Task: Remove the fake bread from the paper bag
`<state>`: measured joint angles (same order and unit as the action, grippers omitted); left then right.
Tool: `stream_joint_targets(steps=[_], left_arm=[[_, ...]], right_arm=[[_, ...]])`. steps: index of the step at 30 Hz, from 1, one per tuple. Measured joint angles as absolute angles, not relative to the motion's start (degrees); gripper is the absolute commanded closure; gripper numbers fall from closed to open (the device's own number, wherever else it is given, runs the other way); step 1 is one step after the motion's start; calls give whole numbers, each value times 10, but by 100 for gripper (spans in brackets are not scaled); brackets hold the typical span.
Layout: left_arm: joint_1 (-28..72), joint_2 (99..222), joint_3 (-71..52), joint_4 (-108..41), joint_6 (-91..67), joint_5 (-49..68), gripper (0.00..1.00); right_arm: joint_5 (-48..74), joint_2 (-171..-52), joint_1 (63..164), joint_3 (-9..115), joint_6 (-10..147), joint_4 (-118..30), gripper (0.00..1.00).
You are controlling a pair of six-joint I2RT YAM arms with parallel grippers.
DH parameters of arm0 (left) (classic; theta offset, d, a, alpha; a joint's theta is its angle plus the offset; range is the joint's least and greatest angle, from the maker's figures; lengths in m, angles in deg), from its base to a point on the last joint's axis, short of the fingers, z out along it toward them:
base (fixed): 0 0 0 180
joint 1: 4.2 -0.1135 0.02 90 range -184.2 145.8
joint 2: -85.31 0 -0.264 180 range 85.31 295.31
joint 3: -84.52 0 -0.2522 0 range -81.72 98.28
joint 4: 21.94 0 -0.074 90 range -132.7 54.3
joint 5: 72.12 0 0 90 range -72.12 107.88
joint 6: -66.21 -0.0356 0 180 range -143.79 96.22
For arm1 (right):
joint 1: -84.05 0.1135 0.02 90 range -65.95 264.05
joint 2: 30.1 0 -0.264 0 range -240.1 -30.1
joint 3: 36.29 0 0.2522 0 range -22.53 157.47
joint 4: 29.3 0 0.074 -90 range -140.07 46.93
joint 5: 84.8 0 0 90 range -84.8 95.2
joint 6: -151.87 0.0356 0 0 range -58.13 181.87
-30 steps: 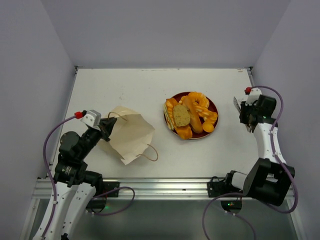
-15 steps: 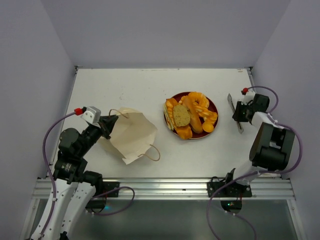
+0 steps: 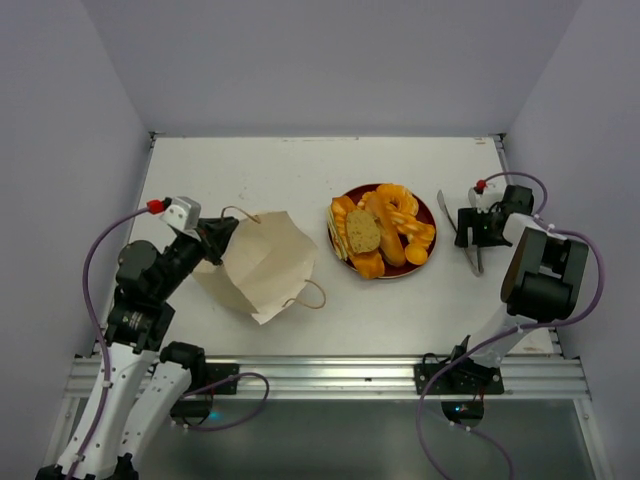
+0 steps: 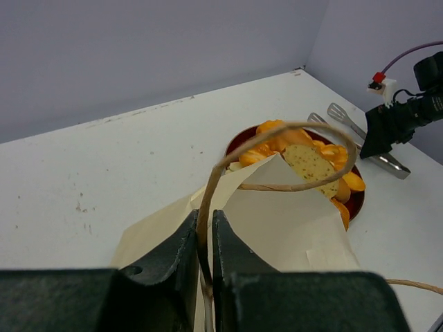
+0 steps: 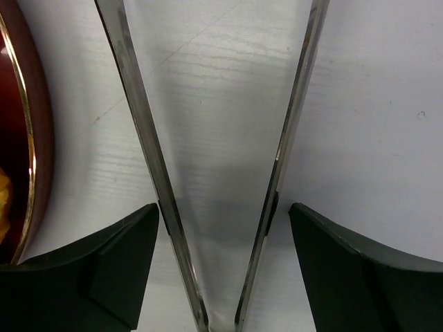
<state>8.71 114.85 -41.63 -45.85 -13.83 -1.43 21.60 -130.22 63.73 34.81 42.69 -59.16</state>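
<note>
Well, my left gripper [image 4: 205, 234] is pinching the paper bag [image 3: 262, 262] by its thin handle [image 4: 277, 127]. The bag looks light and crumply, so the loop suits. The fake bread [image 3: 385, 228] sits heaped on the red plate [image 3: 428, 207], well apart from that grip. It looks glossy, hard and likely slippery. My right gripper [image 5: 223, 211] is spread around the tongs [image 5: 142, 124], beside the plate.

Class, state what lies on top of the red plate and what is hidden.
The fake bread is piled on the red plate; only its rim shows, the centre is covered.
</note>
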Motion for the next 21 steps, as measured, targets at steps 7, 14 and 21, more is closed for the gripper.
stream_joint_targets(steps=[7,14,21], left_arm=[[87,1207,-383,-434,-125,-13,81],[87,1294,-324,-409,-113,2,81],[68,1412,-272,-354,-87,6,85]], right_arm=[[204,-1263,637,349,416,-615,1],[198,-1123,637,349,412,-650,1],[273,-931,637,338,408,-723,1]])
